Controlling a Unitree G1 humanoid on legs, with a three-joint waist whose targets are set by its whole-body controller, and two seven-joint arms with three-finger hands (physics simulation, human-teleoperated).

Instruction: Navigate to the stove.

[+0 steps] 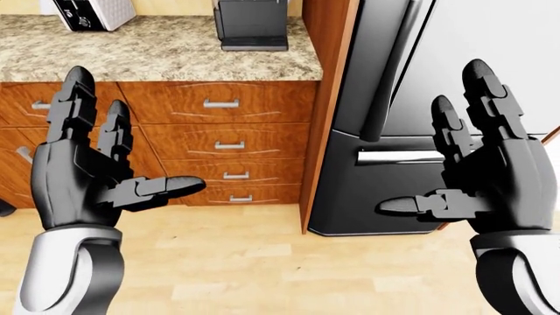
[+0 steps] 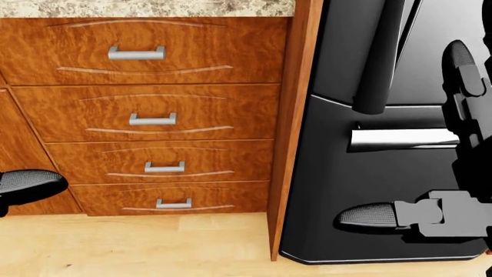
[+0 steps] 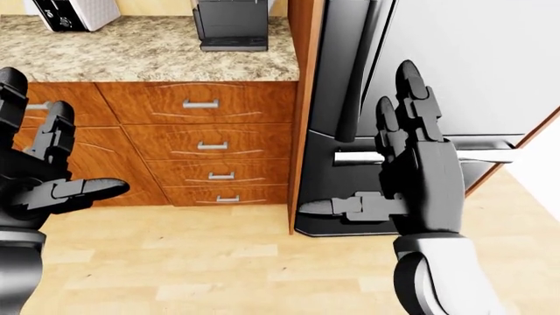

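Left-eye view: left hand and right hand are raised with fingers splayed wide, released and grasping nothing, likely just carried clear while walking. Ahead, a speckled granite surface tops glossy wood-grain drawers, beside a tall dark fridge.

Head view: straight metal drawer handles, pale plank floor.

Right-eye view: a boxy coffee machine sits on top. No stove shows anywhere; it's out of sight.
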